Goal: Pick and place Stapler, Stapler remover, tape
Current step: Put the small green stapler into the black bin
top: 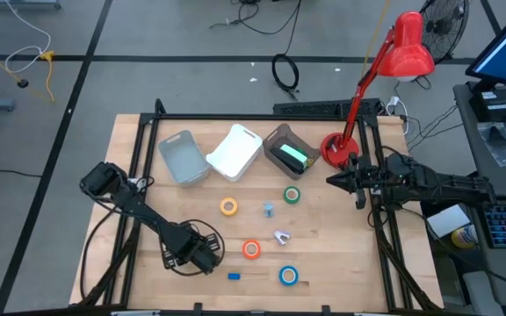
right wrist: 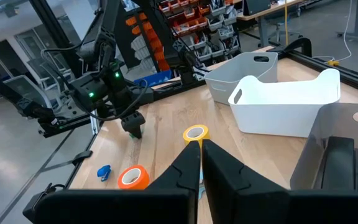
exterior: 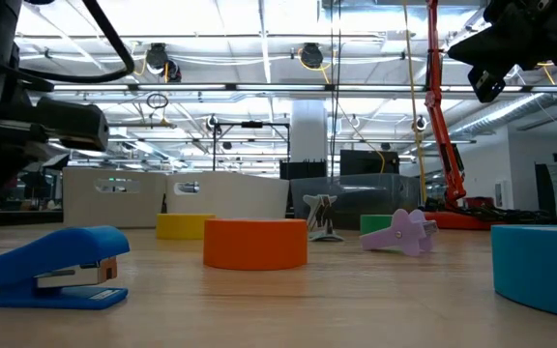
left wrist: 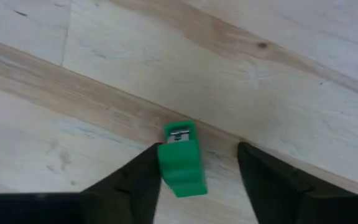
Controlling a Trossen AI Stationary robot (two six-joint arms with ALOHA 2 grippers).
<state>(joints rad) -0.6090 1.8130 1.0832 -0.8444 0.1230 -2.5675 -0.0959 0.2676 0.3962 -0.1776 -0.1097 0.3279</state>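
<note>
My left gripper [top: 202,254] [left wrist: 197,180] is open and points down at the table's near left part. A small green stapler [left wrist: 182,158] lies flat on the wood between its fingers, close to one finger; the high view hides it under the gripper. A small blue stapler [top: 234,276] [exterior: 56,266] lies near the front edge. The pale purple staple remover [top: 281,235] [exterior: 404,232] sits mid-table. The tape rolls lie flat: yellow [top: 228,206], green [top: 292,195], orange [top: 251,249] [exterior: 255,242], blue [top: 288,276]. My right gripper [top: 336,180] [right wrist: 201,149] is shut and hovers at the right side. My left gripper comes from above with the green stapler between its open fingers. One finger [left wrist: 143,180] stands right beside the stapler's side [left wrist: 165,165]; I cannot tell whether they touch. The stapler lies flat on the table.
Three bins stand along the far side: grey [top: 183,158], white [top: 235,151], and dark grey [top: 281,140] holding a green object [top: 292,158]. A small light-blue item [top: 269,209] lies between the yellow and green rolls. A red desk lamp's base [top: 334,147] stands at the far right.
</note>
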